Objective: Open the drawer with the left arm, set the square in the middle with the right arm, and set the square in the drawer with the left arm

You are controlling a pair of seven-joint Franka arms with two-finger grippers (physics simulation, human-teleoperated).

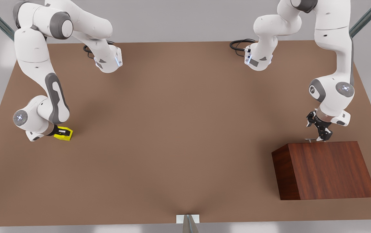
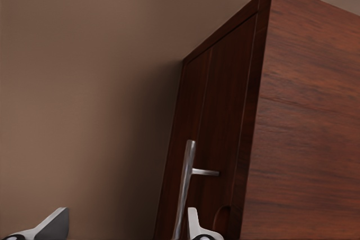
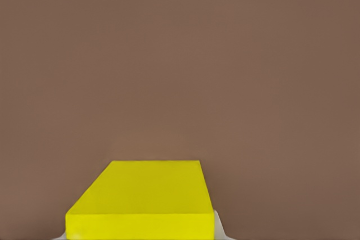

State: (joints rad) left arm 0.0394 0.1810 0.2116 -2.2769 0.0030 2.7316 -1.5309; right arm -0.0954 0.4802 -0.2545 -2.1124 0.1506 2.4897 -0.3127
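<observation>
The square (image 1: 65, 134) (image 3: 140, 195) is a small yellow cube low over the brown table (image 1: 179, 136) at the front view's left. My right gripper (image 1: 61, 131) (image 3: 138, 235) is shut on it, a fingertip against each side. At the front view's right stands the dark wood box (image 1: 327, 168) with the drawer (image 2: 216, 116), whose front sits flush. My left gripper (image 1: 320, 135) (image 2: 122, 227) is open at the box's far side. The silver handle (image 2: 185, 184) lies between its fingers (image 2: 194, 224), close to one of them.
The two arm bases (image 1: 107, 60) (image 1: 258, 58) and their black cables stand at the table's far edge. A small metal bracket (image 1: 188, 221) sits at the near edge. The bare middle of the table stretches between the cube and the box.
</observation>
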